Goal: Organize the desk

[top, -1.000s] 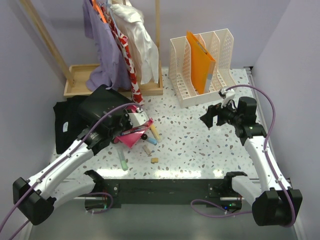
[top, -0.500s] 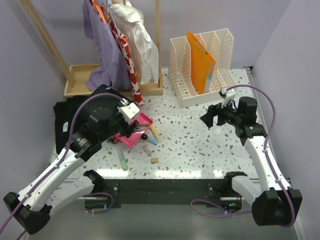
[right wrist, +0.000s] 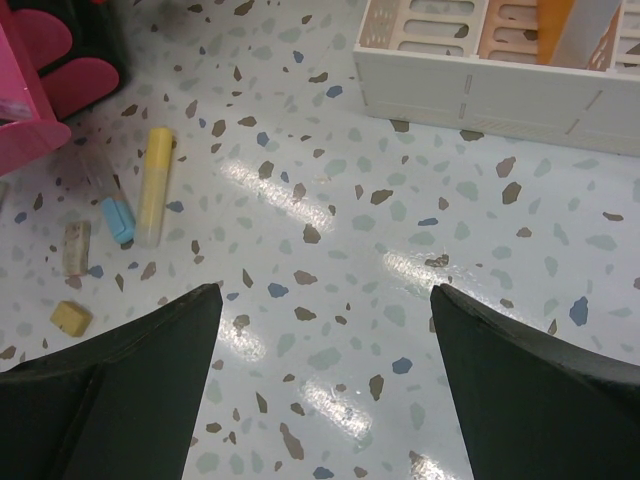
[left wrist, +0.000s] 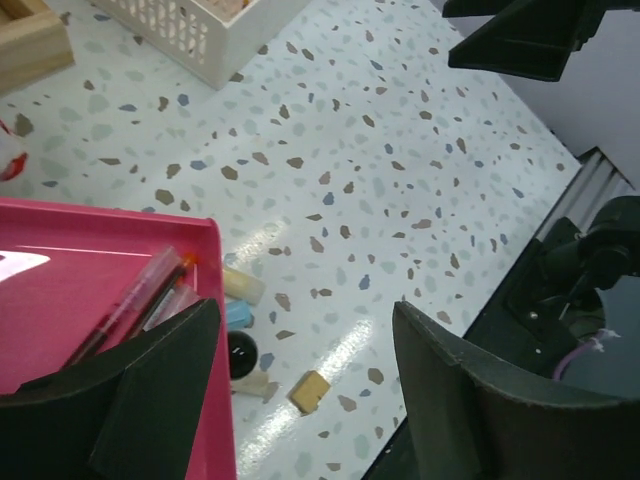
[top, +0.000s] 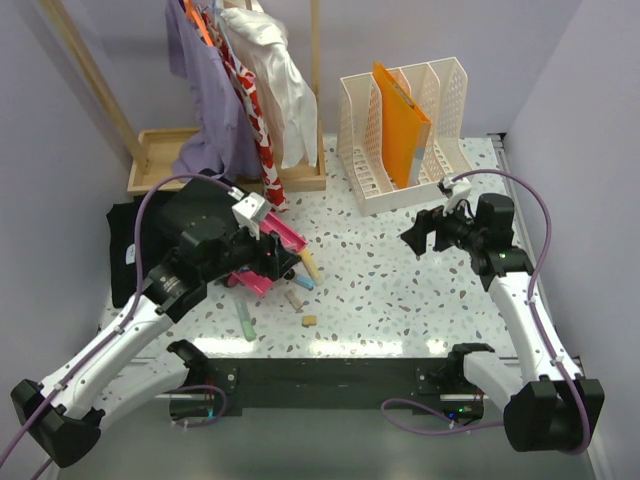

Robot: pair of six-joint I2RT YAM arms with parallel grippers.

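Note:
The desk (top: pixel 380 290) is a white speckled tabletop. A pink tray (top: pixel 268 268) holding pens (left wrist: pixel 130 300) sits at its left middle, tilted. My left gripper (top: pixel 272 252) hovers over the tray's right edge, open, with one finger (left wrist: pixel 150 390) in front of the tray (left wrist: pixel 80 280) and loose items on the desk between the fingers. Loose items lie beside the tray: a yellow marker (top: pixel 310 265), a blue-capped tube (top: pixel 302 281), a beige stick (top: pixel 293 299), a tan eraser (top: pixel 309 321) and a green stick (top: pixel 246 322). My right gripper (top: pixel 415 238) is open and empty above the desk's right middle.
A white file organizer (top: pixel 405 130) with an orange folder (top: pixel 400 120) stands at the back right. A clothes rack with hanging garments (top: pixel 250 90) and a wooden tray (top: pixel 160 155) are at the back left. A black cloth (top: pixel 130 250) lies at the left edge.
My left arm has drawn back and its wrist has turned over the pink tray, which has stayed as it was. The right arm has not moved.

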